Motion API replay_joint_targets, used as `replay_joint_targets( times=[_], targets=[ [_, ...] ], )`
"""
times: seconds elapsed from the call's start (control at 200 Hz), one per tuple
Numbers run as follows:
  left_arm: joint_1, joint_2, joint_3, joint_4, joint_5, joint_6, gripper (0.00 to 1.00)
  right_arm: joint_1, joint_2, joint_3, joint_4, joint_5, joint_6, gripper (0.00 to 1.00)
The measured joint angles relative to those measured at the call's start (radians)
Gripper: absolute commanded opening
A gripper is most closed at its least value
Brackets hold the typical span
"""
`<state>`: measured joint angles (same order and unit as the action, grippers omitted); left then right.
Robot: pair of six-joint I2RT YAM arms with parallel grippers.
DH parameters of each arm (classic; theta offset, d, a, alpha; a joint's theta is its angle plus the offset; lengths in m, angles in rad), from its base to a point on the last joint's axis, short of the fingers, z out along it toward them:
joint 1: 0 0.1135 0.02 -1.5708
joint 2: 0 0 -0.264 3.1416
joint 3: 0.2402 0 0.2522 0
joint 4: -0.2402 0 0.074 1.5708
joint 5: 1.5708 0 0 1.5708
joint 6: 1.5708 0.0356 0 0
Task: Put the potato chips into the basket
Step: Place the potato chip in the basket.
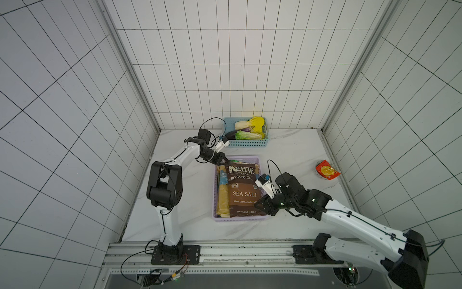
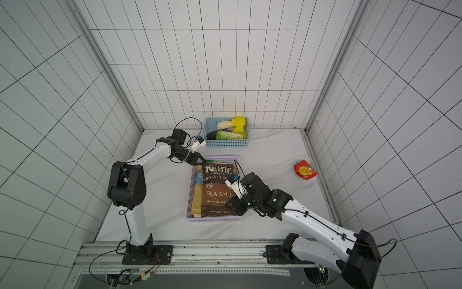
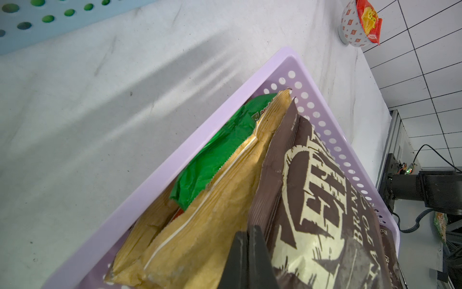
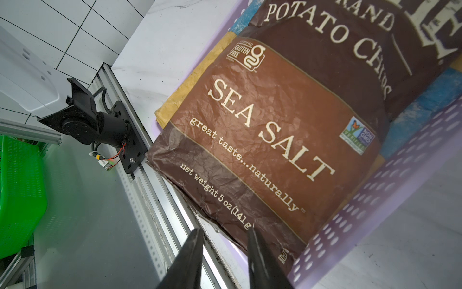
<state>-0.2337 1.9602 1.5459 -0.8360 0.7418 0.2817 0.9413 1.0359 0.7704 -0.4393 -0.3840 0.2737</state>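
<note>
Overhead, Kettle bag (image 1: pixel 241 190) tops basket (image 1: pixel 240 218), only wrist views reveal jaws, left gripper (image 3: pixel 248 234) closed tight, right gripper (image 4: pixel 225 230) parted, empty

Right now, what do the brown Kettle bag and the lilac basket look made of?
Kettle bag: probably a matte paper-faced or film laminate; it shows fine creases all over and little glare. Lilac basket: molded plastic, smooth and faintly glossy, with rows of round holes through its upper wall.

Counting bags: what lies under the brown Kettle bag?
Tan kraft bags, one blue-labelled, and a green bag show beneath the Kettle bag. Any others, and the basket floor, are hidden.
</note>
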Motion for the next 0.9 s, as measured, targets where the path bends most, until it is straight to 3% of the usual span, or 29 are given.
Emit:
replay_joint_targets(
  times=[0.58,0.66,0.75,0.9],
  targets=[
    [0.001,0.003,0.025,0.013,-0.006,-0.037,0.0,0.0,0.011,0.0,0.002,-0.014,0.001,0.33],
    [0.001,0.005,0.029,0.008,-0.002,-0.032,0.24,0.0,0.011,0.0,0.002,-0.016,0.003,0.33],
    [0.001,0.008,0.034,-0.003,0.004,-0.024,0.37,0.0,0.011,0.0,0.003,-0.017,0.004,0.33],
    [0.001,0.019,0.035,-0.022,0.008,0.002,0.41,0.0,0.011,0.0,0.008,-0.018,0.004,0.32]
  ],
)
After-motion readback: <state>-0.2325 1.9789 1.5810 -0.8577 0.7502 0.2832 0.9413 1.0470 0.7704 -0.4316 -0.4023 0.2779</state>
